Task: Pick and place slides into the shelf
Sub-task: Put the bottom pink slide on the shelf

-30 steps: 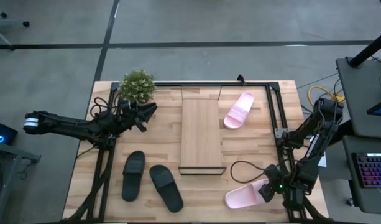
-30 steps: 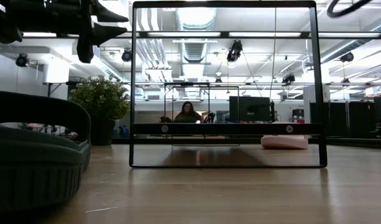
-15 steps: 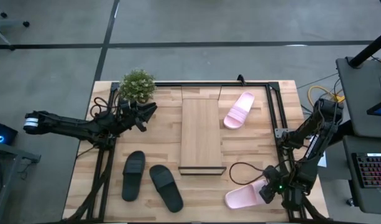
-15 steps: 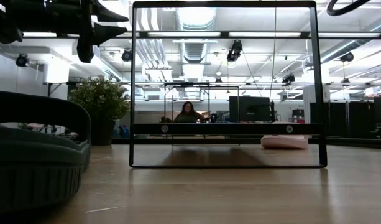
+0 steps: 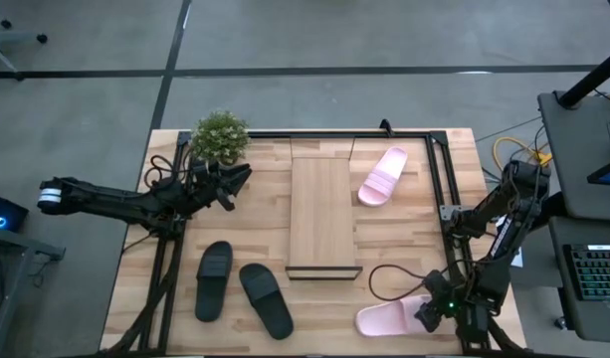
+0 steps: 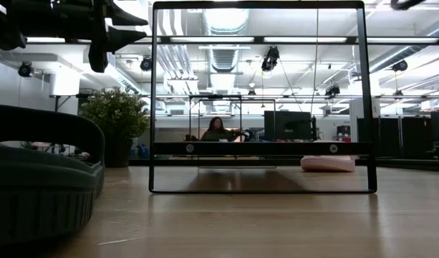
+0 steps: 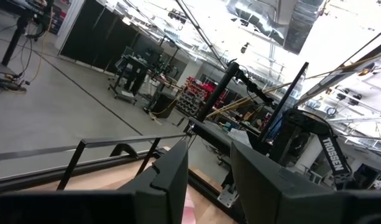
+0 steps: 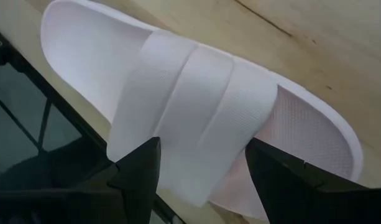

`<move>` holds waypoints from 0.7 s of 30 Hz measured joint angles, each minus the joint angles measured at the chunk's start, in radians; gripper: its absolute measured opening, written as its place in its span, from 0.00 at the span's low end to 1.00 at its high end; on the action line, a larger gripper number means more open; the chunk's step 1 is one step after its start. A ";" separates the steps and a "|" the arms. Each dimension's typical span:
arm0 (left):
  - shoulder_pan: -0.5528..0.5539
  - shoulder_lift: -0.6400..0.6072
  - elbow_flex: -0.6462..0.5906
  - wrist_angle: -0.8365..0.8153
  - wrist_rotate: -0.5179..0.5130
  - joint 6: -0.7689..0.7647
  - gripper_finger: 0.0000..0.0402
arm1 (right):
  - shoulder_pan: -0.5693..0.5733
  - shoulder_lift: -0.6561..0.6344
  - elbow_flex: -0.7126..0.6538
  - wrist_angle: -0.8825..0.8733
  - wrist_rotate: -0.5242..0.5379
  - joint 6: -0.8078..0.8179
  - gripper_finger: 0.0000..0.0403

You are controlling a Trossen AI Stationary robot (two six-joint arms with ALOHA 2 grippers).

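The shelf (image 5: 322, 214), a light-wood board on a thin dark frame, stands mid-table. Two black slides (image 5: 213, 280) (image 5: 267, 298) lie sole-down near its left front corner. One pink slide (image 5: 382, 176) lies to the right of the shelf, farther back. The other pink slide (image 5: 384, 319) lies at the near right, and my right gripper (image 8: 202, 180) is open over it, one finger on each side of its broad strap (image 8: 190, 99). My left gripper (image 7: 209, 183) is open with nothing between its fingers, raised at the far left beside the plant (image 5: 220, 136). My right gripper comes down on a slant at the near pink slide, with the strap's edge (image 8: 196, 186) between its two fingers. Whether the fingers (image 8: 137, 177) touch the strap I cannot tell. The slide lies flat on the table.
A potted plant stands at the far left corner. My right arm's dark cable (image 5: 394, 273) loops above the table between the shelf and the near pink slide. A thin dark rail (image 5: 439, 179) runs along the table's far and right sides. A person sits in the room behind (image 6: 217, 130).
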 joint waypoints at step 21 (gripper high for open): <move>0.000 0.000 0.000 0.000 0.000 0.000 0.27 | -0.007 0.002 0.001 0.028 0.127 -0.042 0.36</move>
